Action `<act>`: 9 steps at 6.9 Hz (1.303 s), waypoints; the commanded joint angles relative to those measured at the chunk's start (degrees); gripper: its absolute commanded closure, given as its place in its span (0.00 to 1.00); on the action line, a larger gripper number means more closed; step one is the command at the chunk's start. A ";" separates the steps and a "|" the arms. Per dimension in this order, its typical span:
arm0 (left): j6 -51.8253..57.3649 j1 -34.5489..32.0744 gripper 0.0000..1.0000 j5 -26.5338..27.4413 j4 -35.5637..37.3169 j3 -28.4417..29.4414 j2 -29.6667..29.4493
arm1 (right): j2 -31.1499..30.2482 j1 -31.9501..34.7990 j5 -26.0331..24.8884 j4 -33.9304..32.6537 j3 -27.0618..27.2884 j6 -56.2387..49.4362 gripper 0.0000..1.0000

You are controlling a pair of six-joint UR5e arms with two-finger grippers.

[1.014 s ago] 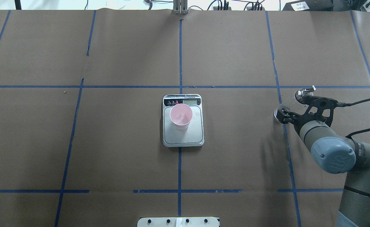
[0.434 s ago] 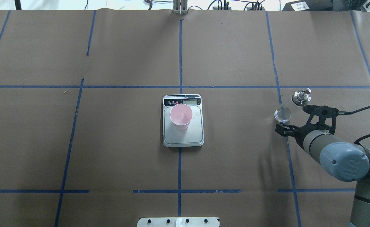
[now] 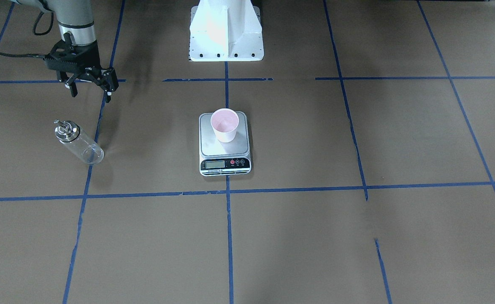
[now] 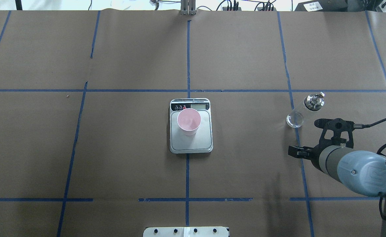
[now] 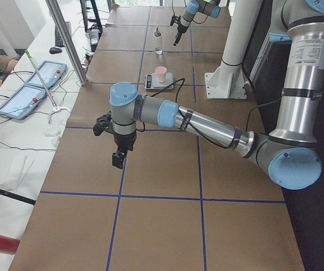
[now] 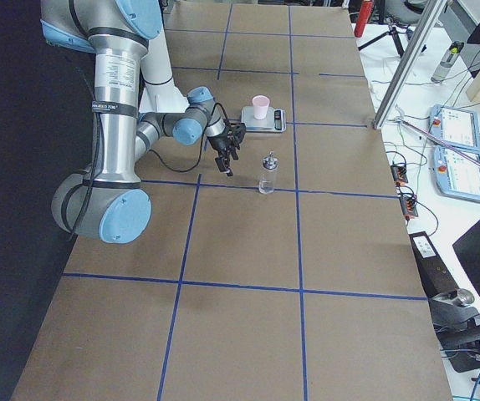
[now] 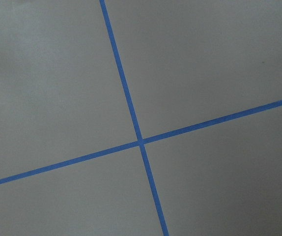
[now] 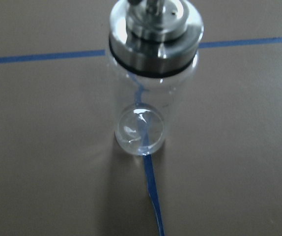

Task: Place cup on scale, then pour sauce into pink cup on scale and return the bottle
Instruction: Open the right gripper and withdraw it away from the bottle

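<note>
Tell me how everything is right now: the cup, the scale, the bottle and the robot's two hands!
cup: upright on the scale's plate, top open.
scale: lying flat, cup on it, display too small to read.
bottle: standing upright, cap on, nothing holding it.
right gripper: open, empty, apart from the bottle.
left gripper: far from the other things; open.

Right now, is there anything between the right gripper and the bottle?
Nothing visible. The open right gripper faces the upright bottle, with only brown paper between them; the cup and scale stand far aside.
</note>
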 commanded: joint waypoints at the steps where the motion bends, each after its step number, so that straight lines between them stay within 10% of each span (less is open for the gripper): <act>1: -0.02 0.06 0.00 0.00 0.00 0.03 0.00 | 0.21 -0.43 10.69 -6.95 6.65 -0.09 0.00; 3: -0.02 -0.02 0.00 0.00 0.00 -0.15 -0.26 | 1.17 4.19 17.03 -14.66 13.68 -1.22 0.00; 6: -0.02 -0.02 0.00 0.00 0.00 -0.50 -0.44 | 18.88 24.22 32.25 -33.28 13.89 -17.50 0.00; 9: -0.02 -0.02 0.00 0.00 0.00 -1.20 -0.44 | 20.07 41.50 38.90 -34.57 5.68 -40.94 0.00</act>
